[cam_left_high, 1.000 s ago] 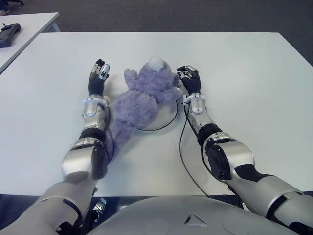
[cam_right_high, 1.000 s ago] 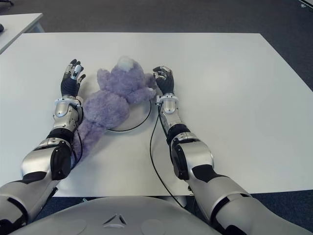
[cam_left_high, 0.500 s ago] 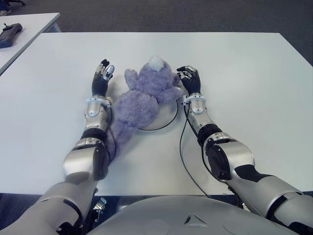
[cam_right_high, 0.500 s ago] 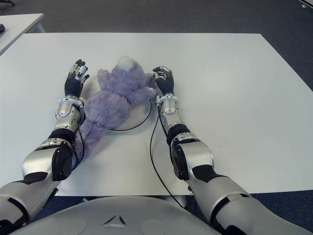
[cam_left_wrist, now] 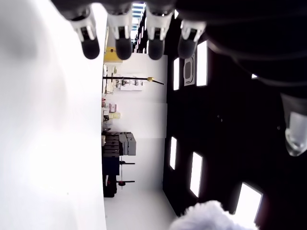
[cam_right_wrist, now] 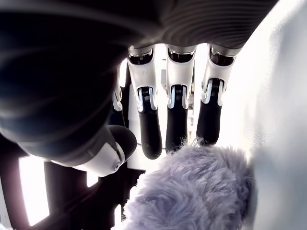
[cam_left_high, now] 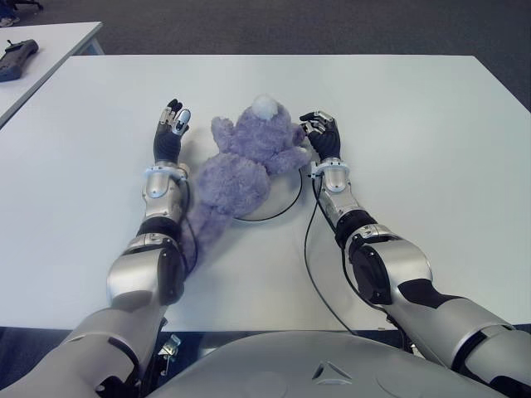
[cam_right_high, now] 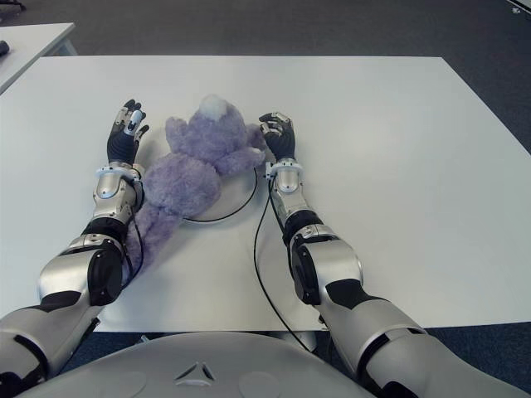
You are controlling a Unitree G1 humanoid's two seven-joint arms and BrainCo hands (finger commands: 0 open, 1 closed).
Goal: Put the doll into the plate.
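**Doll lies across the plate, a hand on each side of it**

The doll, a purple plush with a white tuft at its far end, lies slantwise on the white table. Its upper body and middle cover most of the plate, of which you see only the right and near rim as a thin dark arc. Its lower part trails off the plate toward the near left, alongside your left forearm.

Your left hand is on the left of the doll, just beside it but not touching. The forearm runs straight away from you along the table, and the fingers are stretched out and point to the far side. Nothing is in that hand.

Your right hand is on the right of the doll, by its outstretched arm, near the far right rim of the plate. Its fingers are loosely bent, with the tips toward the plush. A black cable runs from this wrist back toward you over the table.

The right wrist view gives you what the eye views do not: the fingers hang straight and slightly parted above the purple fur, their tips at the fur, and they do not close round it. The left wrist view shows four extended fingertips over bare table, with only a bit of fur at the picture's edge.
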